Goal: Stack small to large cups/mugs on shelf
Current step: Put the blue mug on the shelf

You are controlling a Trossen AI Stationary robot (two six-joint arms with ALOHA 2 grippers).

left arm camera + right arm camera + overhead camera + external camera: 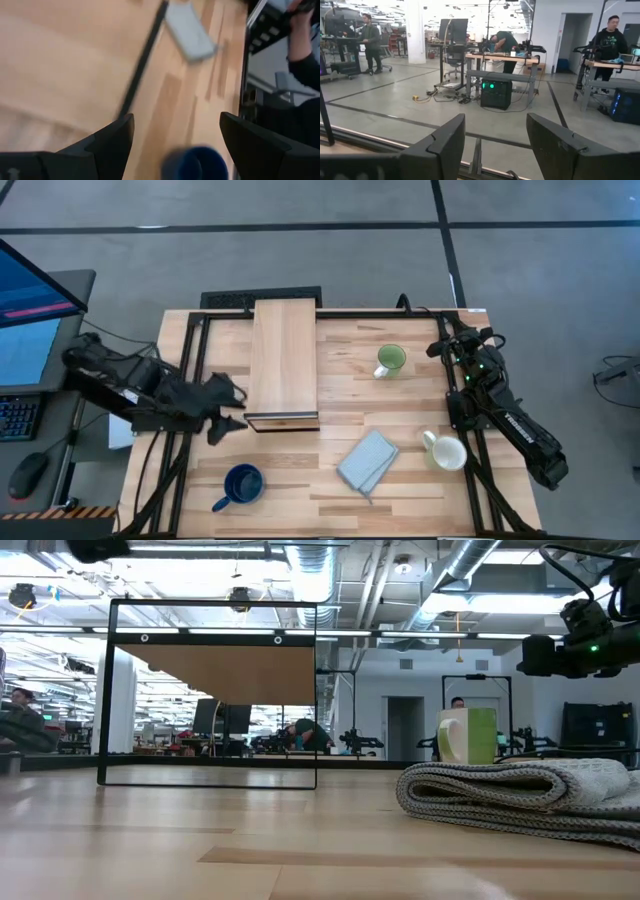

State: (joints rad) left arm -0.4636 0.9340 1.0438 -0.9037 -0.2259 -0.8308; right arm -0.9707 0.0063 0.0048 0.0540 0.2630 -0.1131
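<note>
While all three mugs sit apart on the surface (pixel 300 480), the shelf (pixel 285 360) carries none.
Left pincer (pixel 232 423) hangs open beside the shelf's near end, above the blue mug (pixel 242 484); green mug (pixel 390 360) and white mug (pixel 445 451) stand toward the right; right pincer (pixel 492 145) open.

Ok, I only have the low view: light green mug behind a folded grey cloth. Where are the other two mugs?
Observer: The dark blue handled mug sits near the table's front edge, on the left arm's side of the folded grey-blue cloth.
Operator: And the white one?
Observer: The white handled mug stands on the cloth's other side, by the right arm.
Operator: Any mug on the shelf?
Observer: None on the long light-wood shelf.
Operator: Grippers?
Observer: The left gripper hovers beside the shelf's dark end, fingers open, the blue mug ahead of it; the right gripper waits open at the far edge.
</note>
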